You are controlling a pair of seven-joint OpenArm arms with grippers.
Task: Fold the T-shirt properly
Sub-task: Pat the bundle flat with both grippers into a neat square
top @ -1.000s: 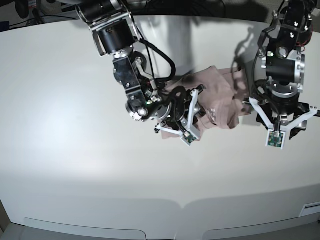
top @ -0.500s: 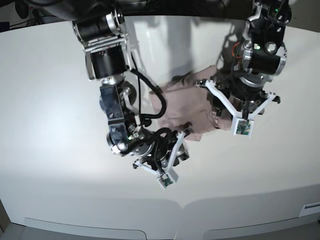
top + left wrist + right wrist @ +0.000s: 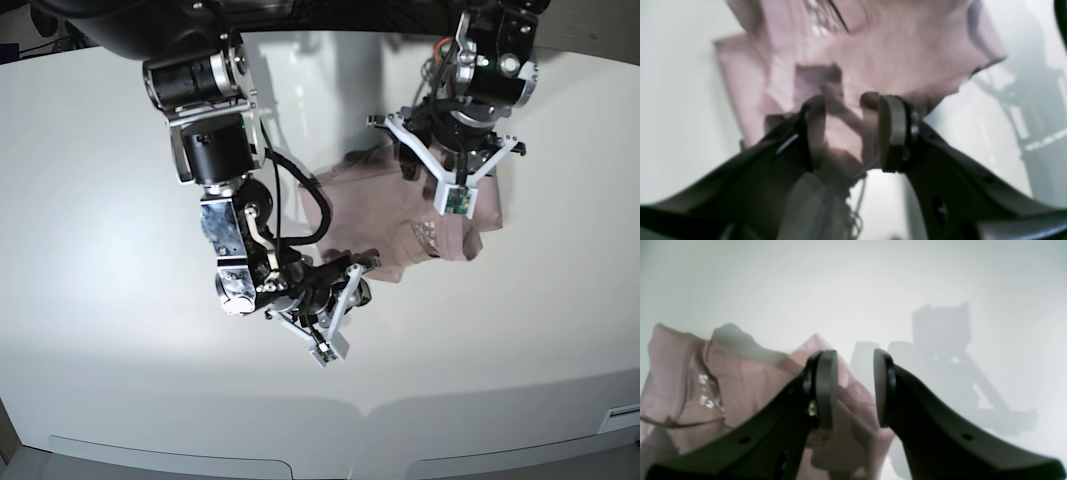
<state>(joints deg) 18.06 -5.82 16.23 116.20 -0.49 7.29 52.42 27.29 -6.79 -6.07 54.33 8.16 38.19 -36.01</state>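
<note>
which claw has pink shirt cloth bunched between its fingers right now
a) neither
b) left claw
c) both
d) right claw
a) In the left wrist view the T-shirt lies below the open, empty left claw, and in the right wrist view the right claw has an empty gap showing bare table, with the cloth beyond the fingers across the lower part of the gap.

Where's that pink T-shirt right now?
In the base view the T-shirt lies bunched on the white table, right of centre, between the left gripper at its far edge and the right gripper at its near edge.
</note>
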